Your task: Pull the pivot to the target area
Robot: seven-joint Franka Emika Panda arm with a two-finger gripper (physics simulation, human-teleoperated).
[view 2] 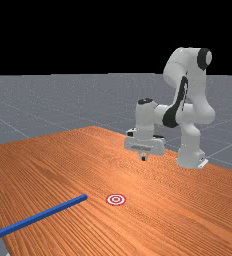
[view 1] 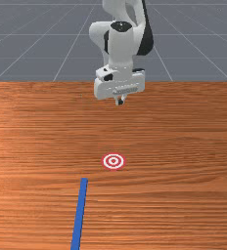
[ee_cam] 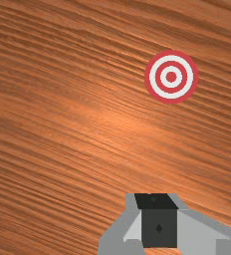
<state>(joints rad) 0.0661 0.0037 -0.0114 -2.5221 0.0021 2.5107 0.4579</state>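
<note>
In the front view the claw (view 1: 120,101) points down, clenched, above the surface (view 1: 184,132); the blue bar (view 1: 79,212) lies nearer the camera than the target (view 1: 113,161), its near end cut off; in the far view the arm (view 2: 174,112) reaches out bent, the bar lying flat; in the wrist view the bar is cropped to a corner.

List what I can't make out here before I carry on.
Blue bar, front view: end away from the target, cut off by the bottom edge.
Blue bar, wrist view: most of it, cut off by the picture's edge.
Arm, front view: upper part, cut off by the top edge.
Pincer, far view: tip detail, too small.
</note>
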